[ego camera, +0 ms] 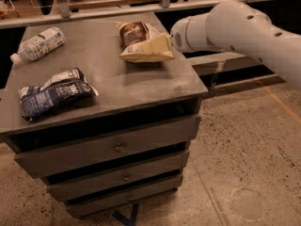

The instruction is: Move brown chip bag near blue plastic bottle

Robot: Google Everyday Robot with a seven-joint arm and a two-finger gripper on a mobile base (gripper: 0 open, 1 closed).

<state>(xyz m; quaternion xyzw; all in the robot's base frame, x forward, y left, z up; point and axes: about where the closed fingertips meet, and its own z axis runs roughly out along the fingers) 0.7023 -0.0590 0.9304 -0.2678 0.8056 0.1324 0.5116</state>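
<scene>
The brown chip bag (135, 36) lies on the grey cabinet top (108, 74) at the back right, its dark brown panel facing up. My gripper (159, 45) comes in from the right on a white arm (235, 27) and sits over the bag's right side, covering part of it. The blue plastic bottle (38, 44) lies on its side at the back left corner, well apart from the bag, cap pointing to the left edge.
A dark blue and white bag (54, 93) lies at the front left of the cabinet top. The cabinet has three drawers (117, 147) below. A shelf rail (141, 6) runs behind the cabinet. Speckled floor (249, 149) lies to the right.
</scene>
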